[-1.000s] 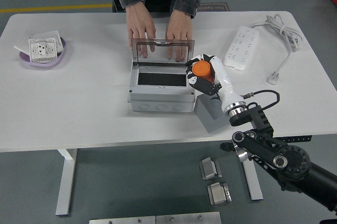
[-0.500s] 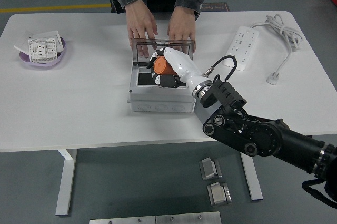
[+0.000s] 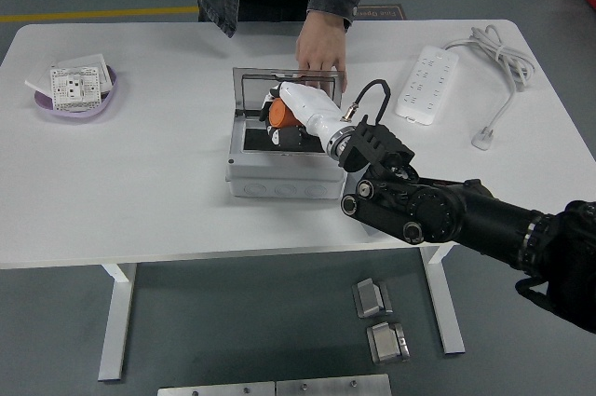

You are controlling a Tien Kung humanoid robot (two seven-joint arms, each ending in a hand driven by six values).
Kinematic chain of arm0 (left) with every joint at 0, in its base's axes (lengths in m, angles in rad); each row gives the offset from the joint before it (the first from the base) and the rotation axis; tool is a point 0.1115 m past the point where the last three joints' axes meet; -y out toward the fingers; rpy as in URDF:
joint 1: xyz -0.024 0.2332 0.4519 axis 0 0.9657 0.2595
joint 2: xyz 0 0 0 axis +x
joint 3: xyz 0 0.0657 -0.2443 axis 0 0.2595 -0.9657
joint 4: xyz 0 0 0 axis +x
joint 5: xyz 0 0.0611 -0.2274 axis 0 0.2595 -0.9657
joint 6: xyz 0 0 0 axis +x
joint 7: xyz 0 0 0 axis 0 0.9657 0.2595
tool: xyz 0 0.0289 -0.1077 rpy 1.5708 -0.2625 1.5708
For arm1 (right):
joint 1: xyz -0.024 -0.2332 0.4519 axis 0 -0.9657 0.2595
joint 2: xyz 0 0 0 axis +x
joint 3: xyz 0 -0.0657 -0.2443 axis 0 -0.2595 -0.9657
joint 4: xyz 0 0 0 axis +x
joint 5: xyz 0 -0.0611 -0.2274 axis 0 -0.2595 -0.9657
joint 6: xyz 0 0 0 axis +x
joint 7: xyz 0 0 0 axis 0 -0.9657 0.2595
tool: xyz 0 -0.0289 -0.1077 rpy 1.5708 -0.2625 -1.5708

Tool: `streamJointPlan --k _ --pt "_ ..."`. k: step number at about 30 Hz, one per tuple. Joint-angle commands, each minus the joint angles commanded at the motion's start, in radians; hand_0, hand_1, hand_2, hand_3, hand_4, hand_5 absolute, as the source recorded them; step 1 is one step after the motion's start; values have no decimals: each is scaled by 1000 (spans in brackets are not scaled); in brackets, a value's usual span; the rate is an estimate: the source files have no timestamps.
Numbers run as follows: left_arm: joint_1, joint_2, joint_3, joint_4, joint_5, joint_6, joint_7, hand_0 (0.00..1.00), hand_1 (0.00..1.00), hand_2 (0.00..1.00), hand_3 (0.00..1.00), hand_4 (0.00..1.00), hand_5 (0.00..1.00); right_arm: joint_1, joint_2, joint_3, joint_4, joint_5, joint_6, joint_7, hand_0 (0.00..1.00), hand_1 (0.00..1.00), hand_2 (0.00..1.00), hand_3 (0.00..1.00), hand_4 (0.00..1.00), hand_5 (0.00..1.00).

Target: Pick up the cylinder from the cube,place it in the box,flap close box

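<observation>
The orange cylinder [image 3: 280, 115] is held in my right hand [image 3: 285, 122], whose white fingers are shut around it over the dark opening of the grey box [image 3: 279, 177]. The box's clear lid [image 3: 250, 84] stands up at the back. A person at the far side keeps one hand [image 3: 318, 47] on the lid's right top edge. My black right arm [image 3: 438, 214] reaches in from the lower right and hides the cube. My left arm is out of view.
A purple dish [image 3: 79, 102] holding a white socket part sits at the far left. A white power strip [image 3: 427, 85] with its cable [image 3: 494, 56] lies at the far right. Metal blocks [image 3: 382, 320] lie on the floor below the table.
My right hand has carried the cylinder left from beside the box to over its opening. The person's right hand has left the lid; the other stays on it.
</observation>
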Motion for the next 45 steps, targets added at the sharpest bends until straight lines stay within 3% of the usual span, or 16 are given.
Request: streamJointPlan --k 11,12,17,18,23,24,29,30,35,36,45 --pt "-4 1 7 0 -2 1 0 778 779 759 865 742 578 24 21 -46 -66 48 38 32 272 187 236 222 2 2" --pt "-4 0 7 0 -2 1 0 778 779 759 865 742 577 24 22 -45 -68 45 42 34 288 211 317 300 2 2" --pt "-5 0 4 0 1 1 0 778 779 759 865 742 577 23 23 -43 -71 33 47 39 288 211 317 300 2 2" --pt "-5 0 3 0 2 1 0 777 779 759 864 742 577 23 23 -43 -71 30 47 40 417 451 575 684 385 47" --pt "-7 0 2 0 4 1 0 777 779 759 864 742 577 22 24 -43 -70 20 45 41 417 451 575 684 385 47" --pt "-7 0 2 0 4 1 0 777 779 758 865 742 578 21 24 -44 -69 18 44 41 396 553 639 791 599 87" --pt "-6 -1 1 0 6 1 0 777 779 758 865 742 578 20 23 -45 -69 11 41 41 396 553 639 791 599 87" --pt "-6 -1 0 0 6 1 0 777 779 758 865 742 576 19 23 -46 -69 10 40 42 392 578 650 857 704 36" --pt "-7 -1 -1 0 8 1 0 777 779 758 865 742 576 17 22 -47 -70 13 39 44 392 578 650 857 704 36" --pt "-7 -2 -2 0 9 1 0 777 779 759 864 741 576 17 22 -48 -70 14 39 45 408 600 657 872 774 62" --pt "-8 -2 -6 0 13 1 0 777 779 759 864 740 575 9 17 -44 -68 21 39 48 419 598 660 876 798 83"
